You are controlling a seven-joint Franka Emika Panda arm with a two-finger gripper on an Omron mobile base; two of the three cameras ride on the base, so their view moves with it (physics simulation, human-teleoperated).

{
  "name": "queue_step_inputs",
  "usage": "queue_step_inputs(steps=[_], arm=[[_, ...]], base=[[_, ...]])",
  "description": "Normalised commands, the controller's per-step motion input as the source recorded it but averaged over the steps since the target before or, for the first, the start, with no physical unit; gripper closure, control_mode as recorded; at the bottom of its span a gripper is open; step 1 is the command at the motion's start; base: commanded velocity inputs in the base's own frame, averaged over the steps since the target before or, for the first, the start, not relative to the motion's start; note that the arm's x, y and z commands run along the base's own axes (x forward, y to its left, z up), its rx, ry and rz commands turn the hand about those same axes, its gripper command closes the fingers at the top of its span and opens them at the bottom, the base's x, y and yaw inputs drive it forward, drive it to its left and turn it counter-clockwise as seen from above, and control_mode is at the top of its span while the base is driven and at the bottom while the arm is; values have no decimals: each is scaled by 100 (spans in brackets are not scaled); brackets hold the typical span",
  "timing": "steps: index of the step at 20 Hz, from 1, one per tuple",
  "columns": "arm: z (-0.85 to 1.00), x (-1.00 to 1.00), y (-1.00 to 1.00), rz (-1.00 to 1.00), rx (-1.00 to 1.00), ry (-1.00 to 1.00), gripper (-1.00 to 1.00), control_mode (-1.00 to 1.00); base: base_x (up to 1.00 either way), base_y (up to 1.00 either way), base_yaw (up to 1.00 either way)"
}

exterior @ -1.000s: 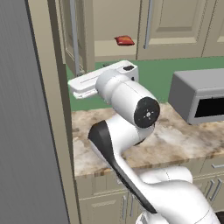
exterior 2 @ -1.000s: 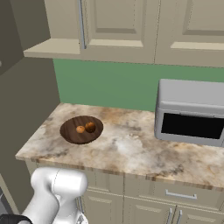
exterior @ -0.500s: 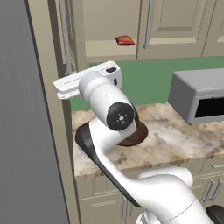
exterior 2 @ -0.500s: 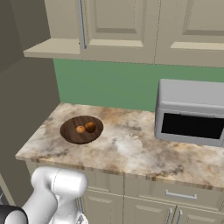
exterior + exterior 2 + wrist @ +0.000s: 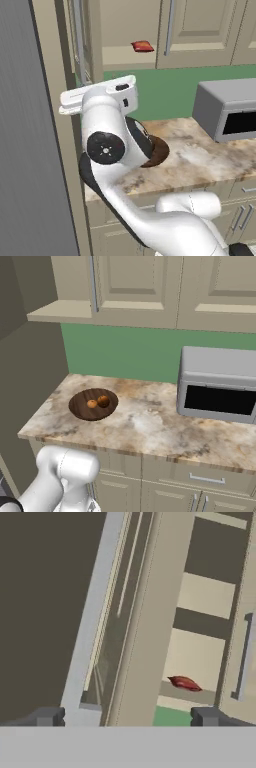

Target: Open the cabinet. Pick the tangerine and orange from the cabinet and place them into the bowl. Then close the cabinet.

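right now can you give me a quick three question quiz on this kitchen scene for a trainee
1. True or false: the bowl on the counter holds two fruits.
2. Which door of the cabinet stands open? A) the one near the tall side panel, B) the one above the microwave, C) neither.
3. Fill in: the gripper has its jaws ____ and holds nothing.

Key
1. True: a tangerine and an orange lie side by side in it.
2. A: that door is swung out, and a red packet lies on the bare shelf.
3. Open: the hand view shows the fingertips wide apart, with the open door's edge ahead of them.
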Motion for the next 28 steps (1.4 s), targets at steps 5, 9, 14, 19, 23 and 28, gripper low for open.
queue_step_inputs(steps=[5, 9, 14, 19, 23, 28], arm=[[-53, 100, -100, -20, 5, 7, -100, -100], [-69, 100, -100, -5, 9, 12, -100, -100], [-34, 98, -53, 16, 4, 15, -100, -100], [1, 70, -2, -1, 0, 21, -100, -100], [1, 100, -31, -32, 0, 32, -100, -100], [0, 100, -26, -49, 0, 26, -100, -100]], base=[[0, 0, 0], [0, 0, 0], [0, 0, 0], [0, 0, 0], [0, 0, 0], [0, 0, 0]])
